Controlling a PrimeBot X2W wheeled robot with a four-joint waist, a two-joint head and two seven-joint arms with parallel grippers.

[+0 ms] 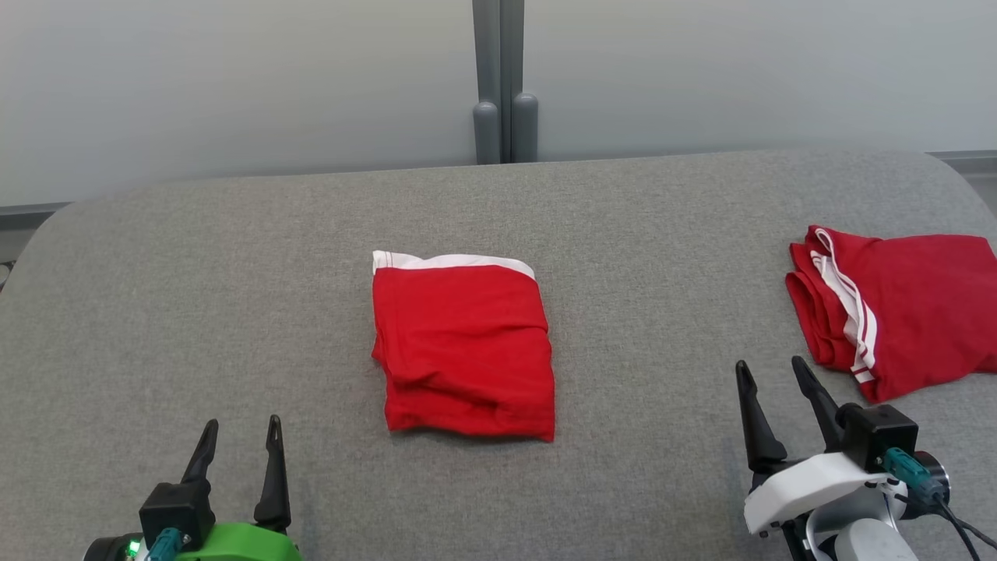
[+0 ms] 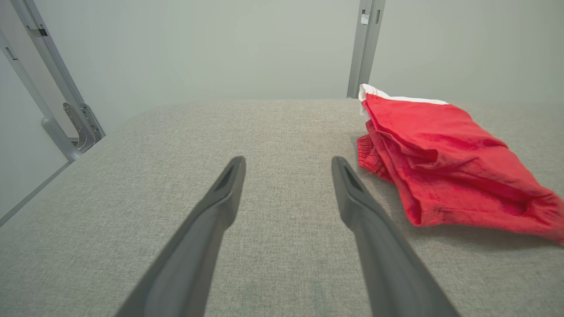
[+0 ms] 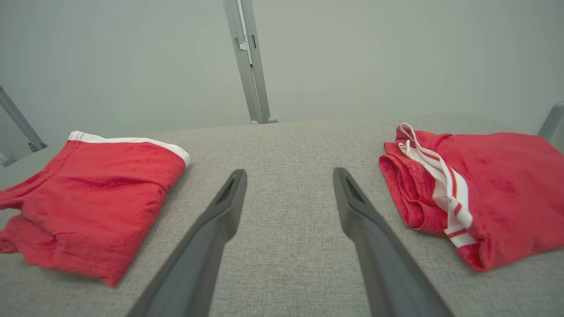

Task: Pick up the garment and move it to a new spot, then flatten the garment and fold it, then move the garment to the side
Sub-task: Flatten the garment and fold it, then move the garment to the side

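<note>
Your left gripper [image 1: 242, 423]: fingers spread wide, holding nothing, near edge of the grey padded table [image 1: 234, 273]. Your right gripper [image 1: 769, 365]: likewise wide apart, empty. Between them, farther out: folded red garment [image 1: 465, 351], white band at its far edge, mid-table. Just beyond your right gripper: second red garment [image 1: 896, 308], white-striped.

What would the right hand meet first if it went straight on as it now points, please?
Probably nothing soon: the right hand points along the bare grey surface between the folded red garment and the striped red garment. If angled downward, it would meet that surface first.
</note>
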